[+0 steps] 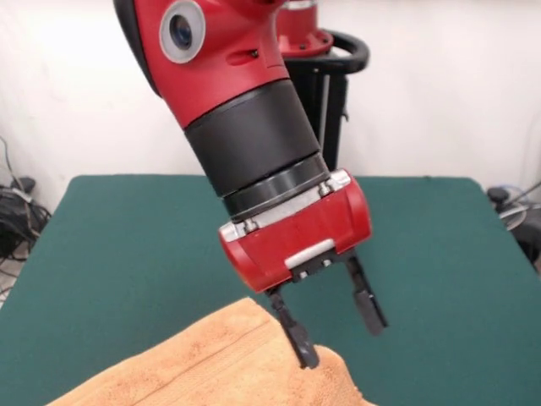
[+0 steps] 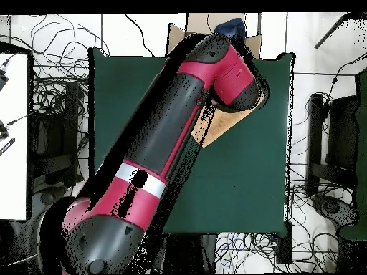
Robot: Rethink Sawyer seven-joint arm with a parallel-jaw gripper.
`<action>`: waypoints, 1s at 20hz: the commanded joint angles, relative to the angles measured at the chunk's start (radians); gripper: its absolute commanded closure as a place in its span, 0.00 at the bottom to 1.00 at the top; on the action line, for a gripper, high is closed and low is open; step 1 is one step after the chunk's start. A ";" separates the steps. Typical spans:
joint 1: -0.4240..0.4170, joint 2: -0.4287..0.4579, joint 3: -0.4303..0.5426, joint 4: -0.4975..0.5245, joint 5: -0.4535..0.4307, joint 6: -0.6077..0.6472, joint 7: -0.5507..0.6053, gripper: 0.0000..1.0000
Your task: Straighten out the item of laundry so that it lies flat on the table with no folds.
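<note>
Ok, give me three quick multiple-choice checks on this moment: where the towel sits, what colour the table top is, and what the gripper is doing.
1. In the front view, the towel lies at the table's:
A near edge
B far edge
C centre

2. The table top is:
A white
B dark green
C red

3. The gripper is:
A shut on the towel
B open, one finger on the towel
C out of view

Answers:
1 A, the cloth runs off the picture's bottom.
2 B, green shows beside the towel.
3 B, its fingers stand apart, the tip on the picture's left meeting the cloth.
</note>
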 commanded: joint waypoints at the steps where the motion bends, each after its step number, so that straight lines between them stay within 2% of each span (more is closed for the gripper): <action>1: 0.011 0.177 -0.059 -0.063 -0.208 -0.174 0.201 0.00; 3: 0.011 0.210 -0.103 -0.077 -0.273 -0.216 0.209 0.00; 8: 0.014 0.217 -0.112 -0.076 -0.313 -0.214 0.188 0.00; 13: 0.021 0.239 -0.120 -0.078 -0.358 -0.273 0.167 0.00; 14: 0.021 0.237 -0.117 -0.075 -0.350 -0.268 0.160 1.00; 20: 0.026 0.231 -0.103 -0.061 -0.342 -0.276 0.119 1.00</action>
